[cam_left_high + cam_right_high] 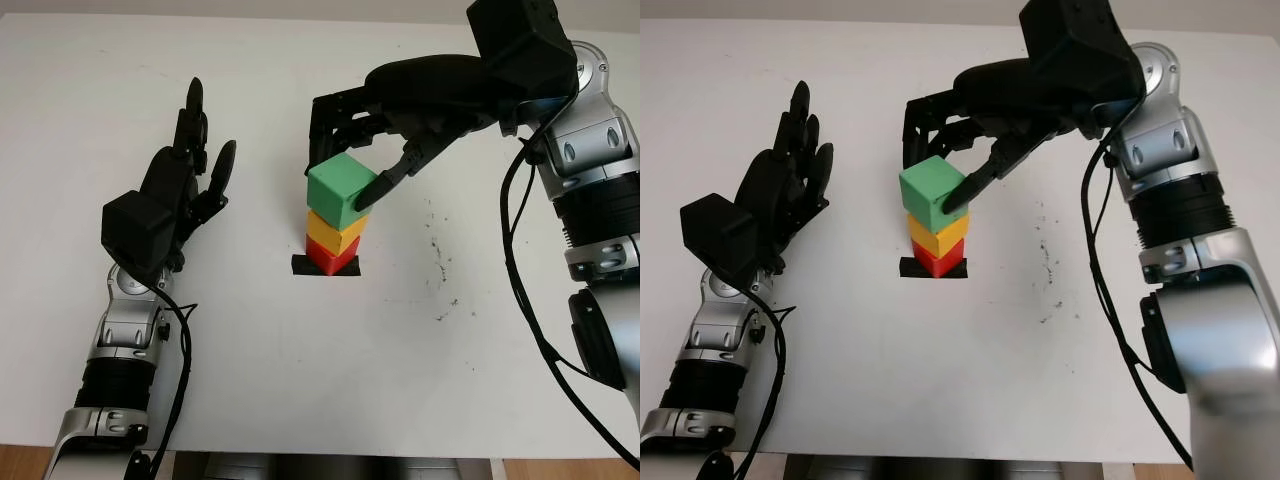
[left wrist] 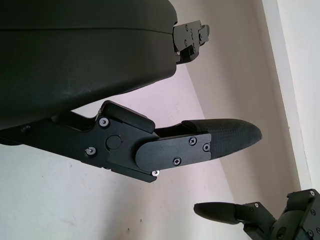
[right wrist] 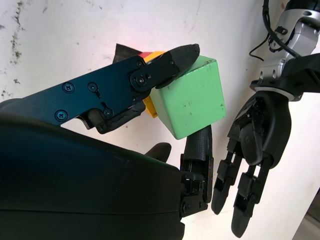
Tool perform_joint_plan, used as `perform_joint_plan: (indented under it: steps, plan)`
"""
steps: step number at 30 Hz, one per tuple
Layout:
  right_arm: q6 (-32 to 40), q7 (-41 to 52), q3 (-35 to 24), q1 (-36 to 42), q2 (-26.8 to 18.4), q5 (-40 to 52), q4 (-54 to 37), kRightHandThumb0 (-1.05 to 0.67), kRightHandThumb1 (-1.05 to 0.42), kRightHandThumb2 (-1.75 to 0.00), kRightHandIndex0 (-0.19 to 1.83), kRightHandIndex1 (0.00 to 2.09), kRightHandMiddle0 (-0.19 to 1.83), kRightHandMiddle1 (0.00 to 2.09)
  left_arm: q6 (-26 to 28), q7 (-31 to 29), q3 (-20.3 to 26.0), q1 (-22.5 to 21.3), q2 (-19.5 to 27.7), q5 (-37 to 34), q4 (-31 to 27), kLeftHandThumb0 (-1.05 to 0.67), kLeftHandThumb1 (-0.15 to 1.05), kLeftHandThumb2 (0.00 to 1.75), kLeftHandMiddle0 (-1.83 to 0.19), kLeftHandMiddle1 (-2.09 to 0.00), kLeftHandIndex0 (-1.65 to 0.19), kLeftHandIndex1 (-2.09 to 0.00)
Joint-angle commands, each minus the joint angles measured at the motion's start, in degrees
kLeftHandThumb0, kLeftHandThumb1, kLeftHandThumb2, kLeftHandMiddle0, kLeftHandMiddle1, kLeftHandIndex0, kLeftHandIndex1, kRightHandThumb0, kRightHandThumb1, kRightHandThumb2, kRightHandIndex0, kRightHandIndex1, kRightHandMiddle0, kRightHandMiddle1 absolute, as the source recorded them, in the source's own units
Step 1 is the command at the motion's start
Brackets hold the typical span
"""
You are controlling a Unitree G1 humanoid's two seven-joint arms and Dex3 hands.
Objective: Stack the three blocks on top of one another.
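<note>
Pinching green block (image 1: 341,189) with right hand (image 1: 400,150), sitting on yellow block (image 1: 336,236) over red block (image 1: 330,260); left hand (image 1: 190,170) open, hovering beside stack

Red block (image 1: 328,257): bottom of stack, sits on the black tape mark (image 1: 301,265), mostly covered from above, only lower faces visible. Yellow block (image 1: 335,233): directly on the red block, roughly square to it. Green block (image 1: 340,189): top of stack, on the yellow block, largest-looking of the three, rotated and tilted relative to the yellow block so one corner overhangs. All three over the black tape mark.
</note>
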Motion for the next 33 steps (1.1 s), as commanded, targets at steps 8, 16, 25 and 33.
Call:
perform_joint_plan:
  steps: [8, 16, 25, 33]
  plan:
    - [-2.81, -1.47, -0.36, 1.45, 0.16, -0.53, -0.89, -0.51, -0.98, -0.05, 0.09, 0.81, 0.37, 1.66, -0.86, -0.21, 0.26, 0.51, 0.4, -0.2, -0.15, -0.86, 1.05, 0.59, 0.16, -0.05, 0.19, -0.05]
    - [-4.4, -1.35, -0.22, 1.92, -0.05, -0.54, -0.54, -0.5, -0.98, -0.05, 0.09, 0.85, 0.37, 1.65, -0.48, 0.12, 0.26, 0.66, 0.24, -0.18, -0.56, -0.86, 1.05, 0.58, 0.16, -0.05, 0.18, -0.05]
    - [-4.47, -1.42, 0.01, 2.04, -0.47, -1.26, -0.79, -0.51, -0.97, -0.05, 0.07, 0.91, 0.38, 1.65, -0.17, -0.15, 0.31, 1.08, 0.27, -0.5, -1.09, -0.87, 1.05, 0.58, 0.17, -0.05, 0.19, -0.05]
    - [-4.15, -1.4, 0.59, 1.87, -0.66, -2.7, -1.07, -0.51, -0.98, -0.05, 0.04, 0.91, 0.38, 1.66, -0.18, -0.3, 0.36, 1.28, 0.41, -0.73, -1.25, -0.86, 1.05, 0.57, 0.17, -0.05, 0.19, -0.05]
